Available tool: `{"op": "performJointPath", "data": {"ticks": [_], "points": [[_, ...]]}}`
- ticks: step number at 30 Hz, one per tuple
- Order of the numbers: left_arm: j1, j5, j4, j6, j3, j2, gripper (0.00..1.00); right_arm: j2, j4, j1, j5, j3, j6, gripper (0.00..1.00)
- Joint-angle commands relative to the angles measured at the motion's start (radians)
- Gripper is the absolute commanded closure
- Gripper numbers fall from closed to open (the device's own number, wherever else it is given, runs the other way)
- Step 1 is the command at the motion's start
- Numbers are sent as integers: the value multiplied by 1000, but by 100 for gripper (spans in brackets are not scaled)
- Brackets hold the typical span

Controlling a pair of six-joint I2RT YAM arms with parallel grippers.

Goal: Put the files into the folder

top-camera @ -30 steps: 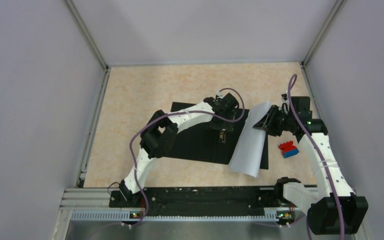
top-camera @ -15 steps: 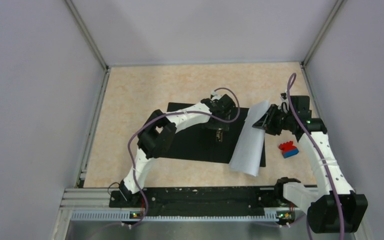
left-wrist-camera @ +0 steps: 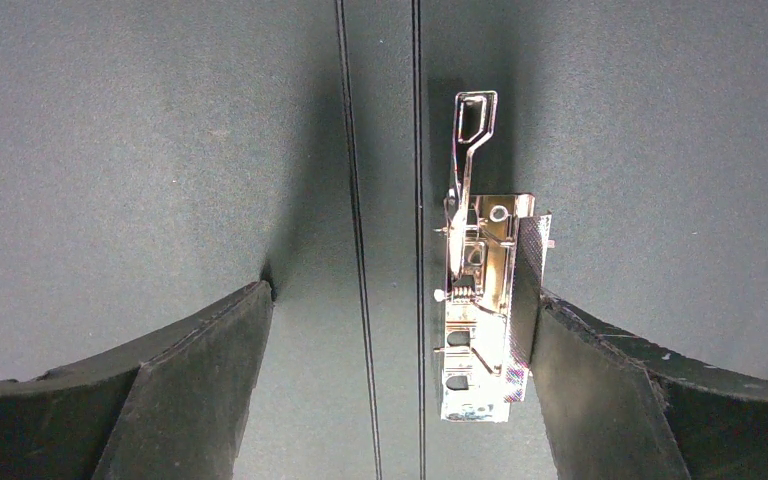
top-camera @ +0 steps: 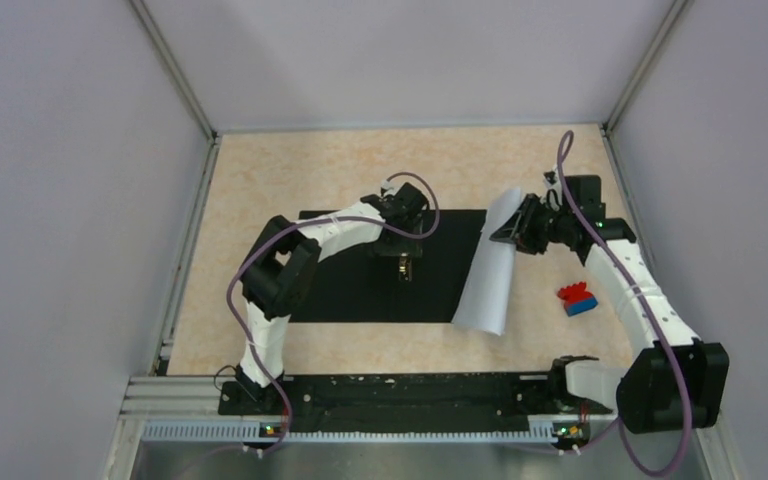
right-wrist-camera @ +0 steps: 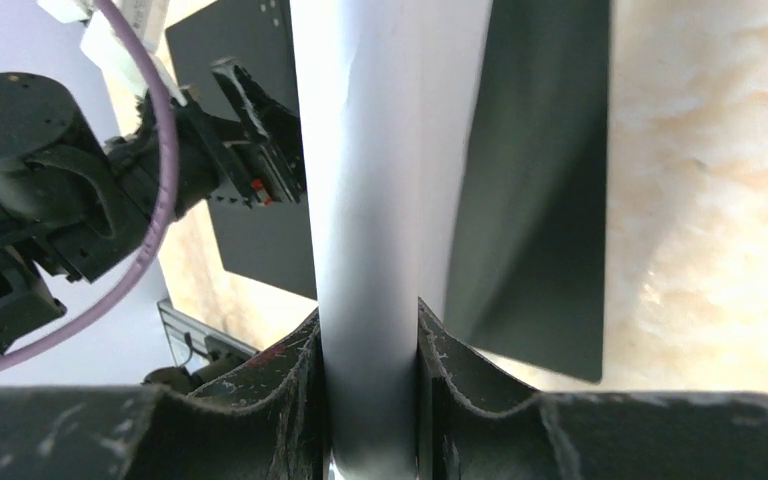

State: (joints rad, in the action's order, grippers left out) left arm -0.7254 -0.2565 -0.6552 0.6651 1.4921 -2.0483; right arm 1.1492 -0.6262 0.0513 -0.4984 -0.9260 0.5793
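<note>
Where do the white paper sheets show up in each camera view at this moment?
Top external: the files sit right of centre, along the right edge of the folder, upper end in the right hand.
Left wrist: not in it.
Right wrist: centre, a white band pinched between the fingers.
Shared landmark: the open black folder, seen in all three.

Soft, even light is filling the top view, the clip is glinting in the dim left wrist view, and the table is glaring beside the blurring files.
</note>
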Motion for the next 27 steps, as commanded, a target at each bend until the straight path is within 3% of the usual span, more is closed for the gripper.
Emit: {"op": "performJointPath", "data": {"ticks": [1,8,16,23,27], "points": [[28,1,-38,-84,-84,59,1,63,120,84,-5,-82,42,70],[37,57,-46,-123,-75,121,1,162,179,132,-51,-172,74,70],[58,49,-179,-130,143,165,1,286,195,110,-122,-164,54,70],[98,80,-190,-162,193,209,1,496,143,101,42,-163,-53,54],[100,108,-198,-170,189,202,1,565,55,148,259,-249,-108,44]]}}
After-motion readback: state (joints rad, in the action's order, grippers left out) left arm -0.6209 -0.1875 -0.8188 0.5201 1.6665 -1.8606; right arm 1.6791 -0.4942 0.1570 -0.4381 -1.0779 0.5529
